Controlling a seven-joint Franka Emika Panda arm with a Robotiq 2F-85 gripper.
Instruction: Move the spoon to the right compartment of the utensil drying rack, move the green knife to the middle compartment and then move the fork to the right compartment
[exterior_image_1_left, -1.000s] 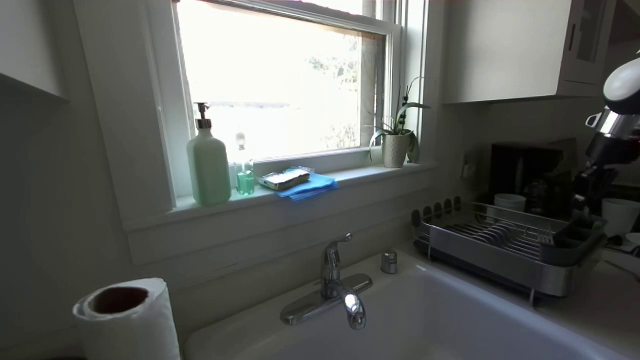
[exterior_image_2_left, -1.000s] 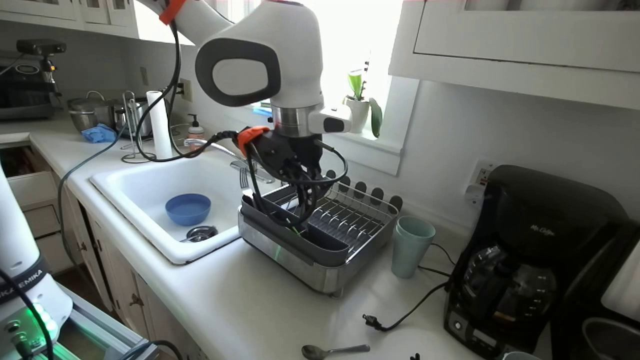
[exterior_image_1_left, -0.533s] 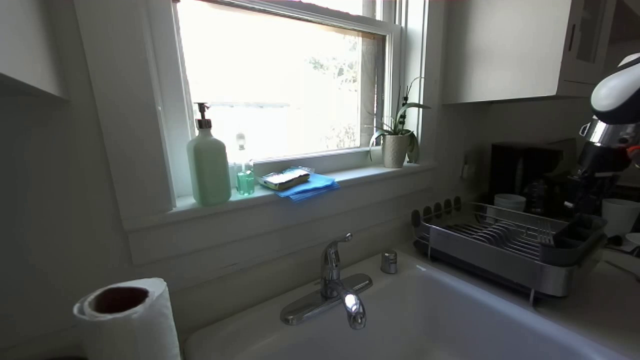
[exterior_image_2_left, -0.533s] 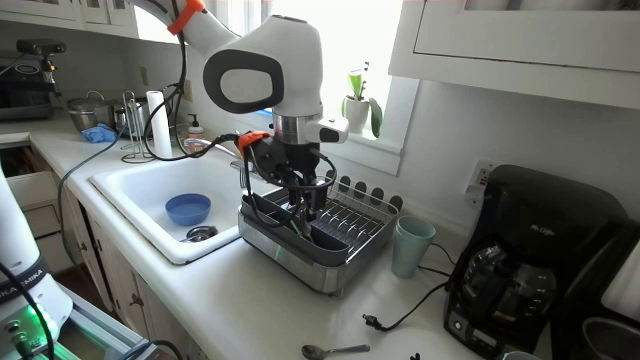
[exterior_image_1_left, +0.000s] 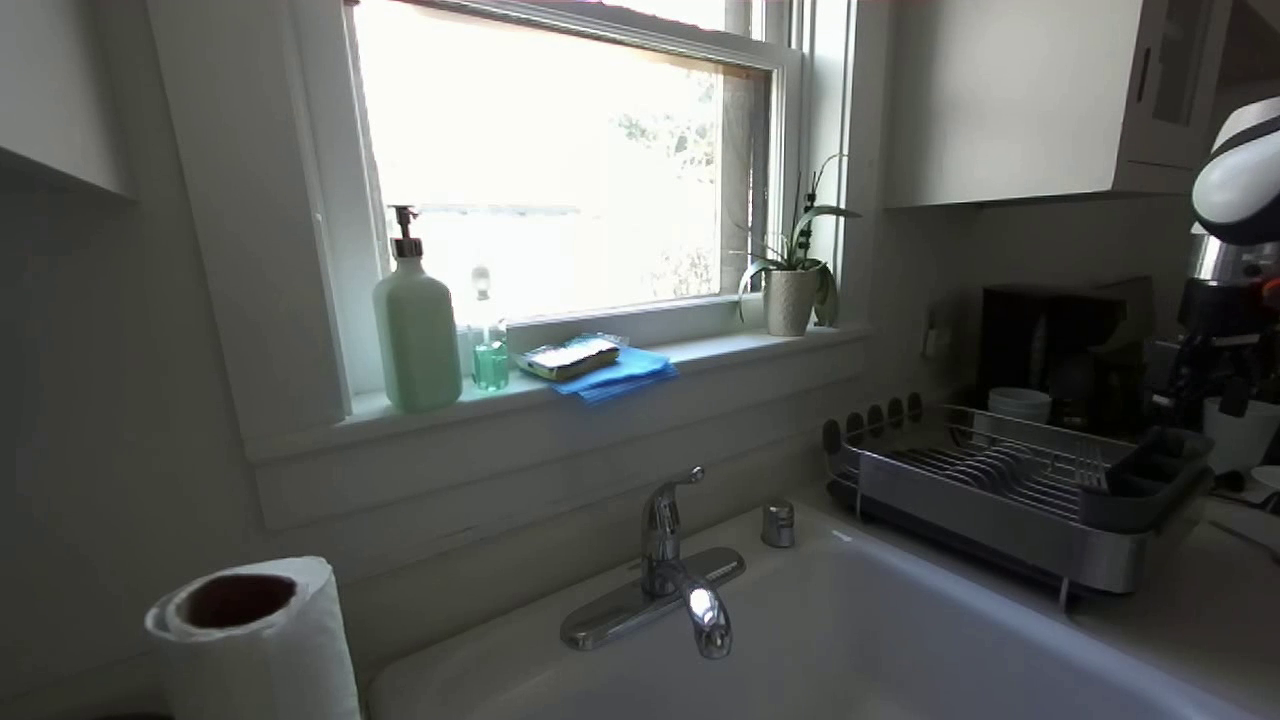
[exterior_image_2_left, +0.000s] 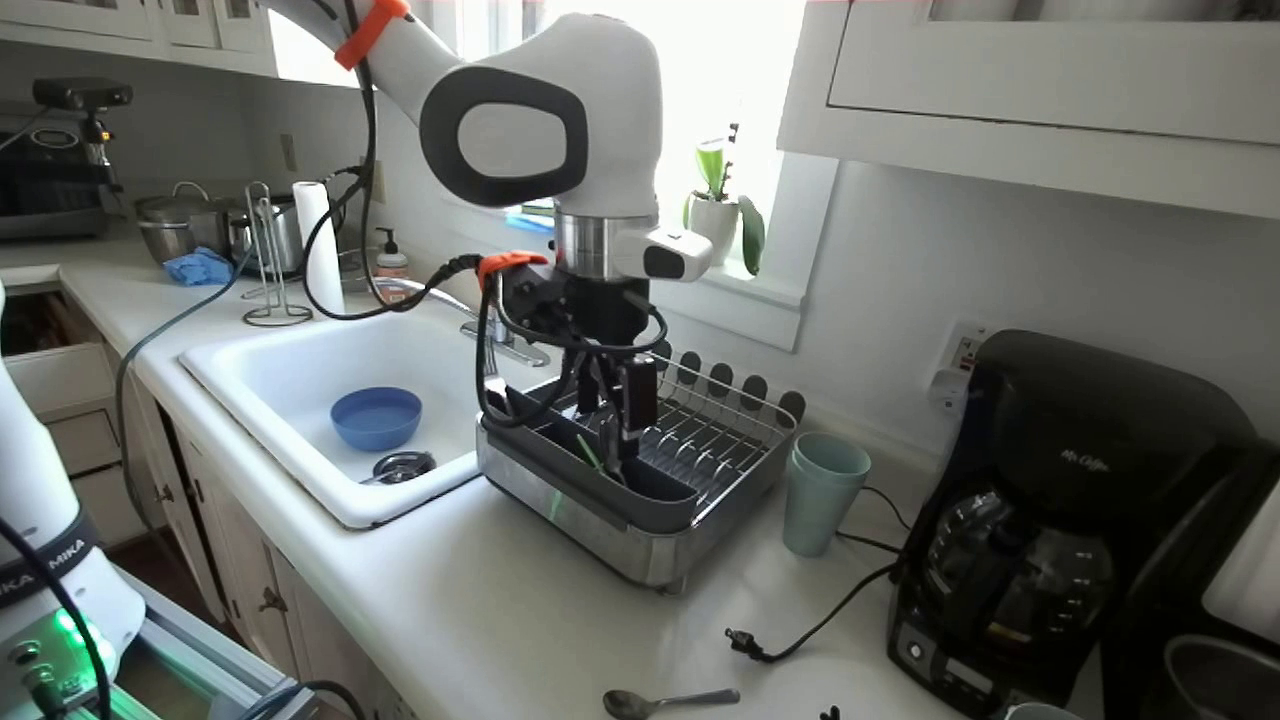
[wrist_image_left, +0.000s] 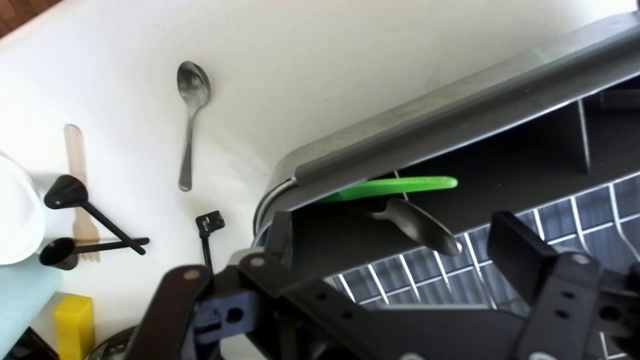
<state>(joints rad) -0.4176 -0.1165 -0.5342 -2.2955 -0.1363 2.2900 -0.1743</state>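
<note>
In an exterior view, the white counter (exterior_image_2_left: 500, 590) bore the rectangular silver metal utensil drying rack (exterior_image_2_left: 580, 525), a long dark-grey caddy (exterior_image_2_left: 548, 458) along its near side. Above hung the black two-fingered gripper (wrist_image_left: 392, 227), jaws spread. The slim green knife (wrist_image_left: 405, 185) and a rounded metal utensil (wrist_image_left: 424, 229) leaned over a divider (wrist_image_left: 405, 196), the silver metal fork (exterior_image_2_left: 495, 383) stood tines-up at the caddy's left end, and a silver metal spoon (exterior_image_2_left: 632, 705) lay nearer.

The knife (wrist_image_left: 400, 186) shows bright green, the claw (wrist_image_left: 395, 239) black. The utensil drying rack (exterior_image_2_left: 590, 525) is silver with wire stripes, its caddy (exterior_image_2_left: 655, 517) dark grey; the surface (wrist_image_left: 320, 75) is white, the bowl (exterior_image_2_left: 376, 420) blue.
</note>
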